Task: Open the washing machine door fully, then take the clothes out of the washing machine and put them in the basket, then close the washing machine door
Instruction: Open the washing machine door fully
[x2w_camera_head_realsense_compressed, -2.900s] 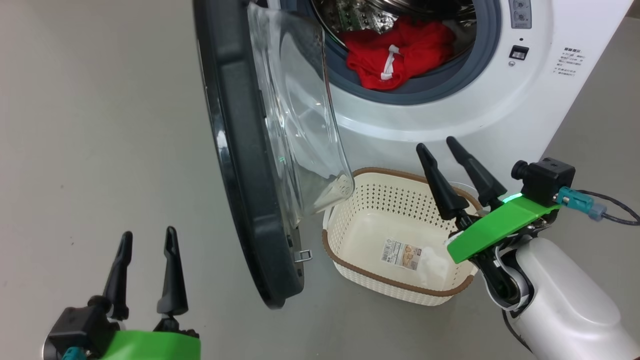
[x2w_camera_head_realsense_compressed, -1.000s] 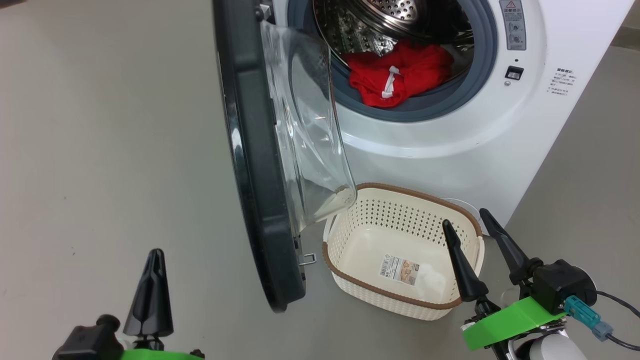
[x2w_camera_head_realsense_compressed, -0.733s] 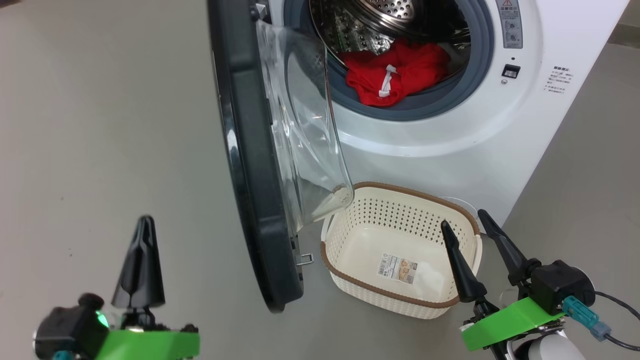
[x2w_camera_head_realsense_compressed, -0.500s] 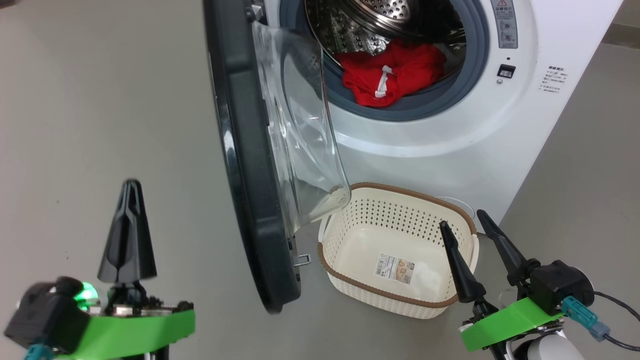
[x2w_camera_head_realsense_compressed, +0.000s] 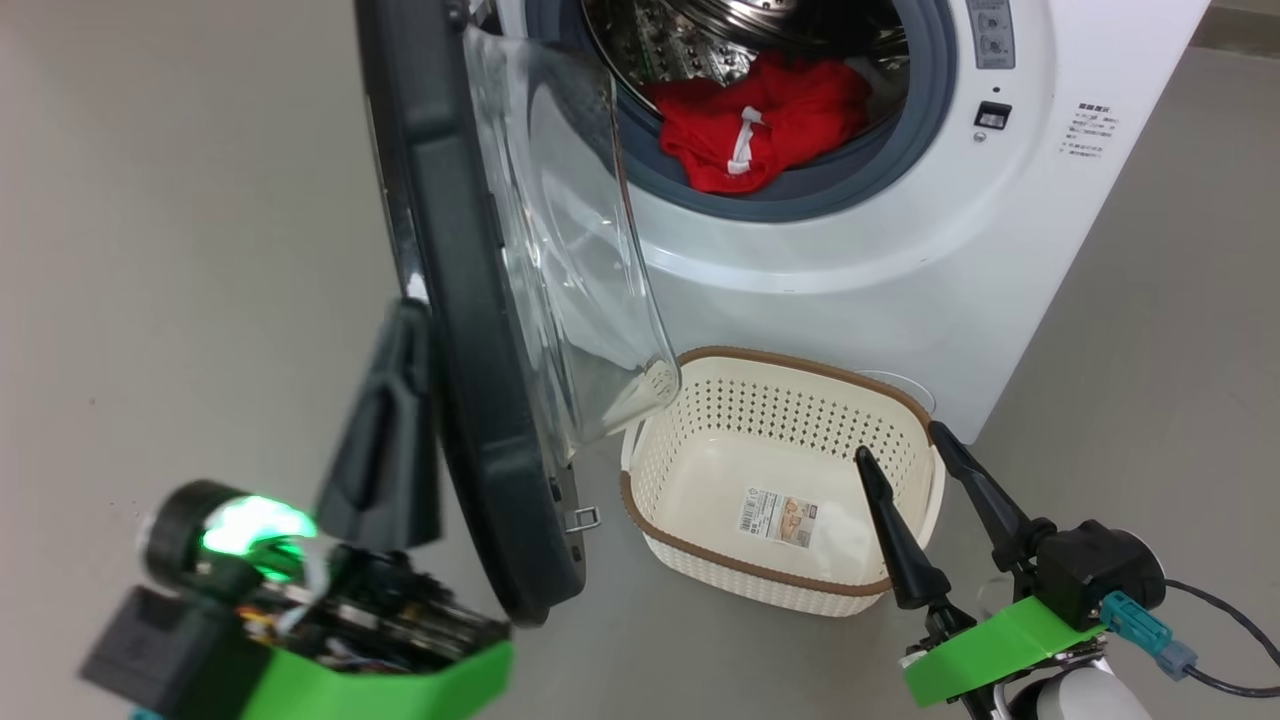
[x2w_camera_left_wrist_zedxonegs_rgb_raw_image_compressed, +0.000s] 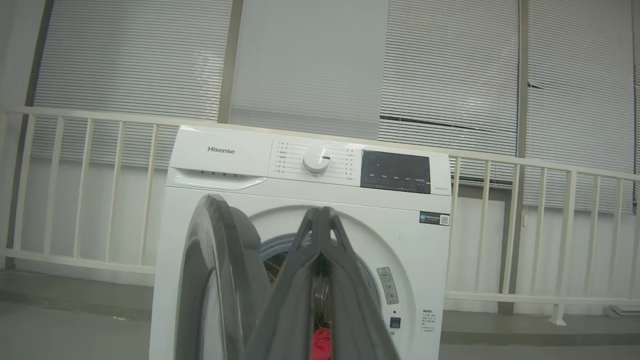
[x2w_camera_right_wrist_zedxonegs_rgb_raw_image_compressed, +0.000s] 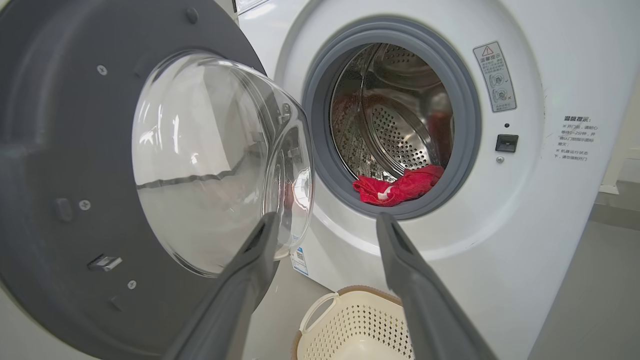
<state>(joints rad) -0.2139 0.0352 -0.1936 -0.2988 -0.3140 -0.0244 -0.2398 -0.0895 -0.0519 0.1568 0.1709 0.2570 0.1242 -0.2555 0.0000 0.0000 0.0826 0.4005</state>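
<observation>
Up from the lower left, the left end effector (x2w_camera_head_realsense_compressed: 405, 330) has climbed to the outer face of the washing machine door (x2w_camera_head_realsense_compressed: 455, 250), and its two fingers, earlier apart, are now pressed together. Whether they touch the black rim I cannot tell. The washing machine (x2w_camera_head_realsense_compressed: 850, 290) stands on the grey floor (x2w_camera_head_realsense_compressed: 180, 250) with its drum (x2w_camera_right_wrist_zedxonegs_rgb_raw_image_compressed: 400, 130) exposed. The door, hinged at the machine's left, is swung well out, glass bulge facing the opening. The basket (x2w_camera_head_realsense_compressed: 760, 358) sits on the floor just in front of the machine, below the opening, with a sticker (x2w_camera_head_realsense_compressed: 778, 515) on its bottom. The clothes (x2w_camera_head_realsense_compressed: 760, 120) lie in a red heap at the drum's front lip, inside the machine. The right end effector (x2w_camera_head_realsense_compressed: 898, 442) hovers in front of the machine over the basket's right end, fingers spread apart.
</observation>
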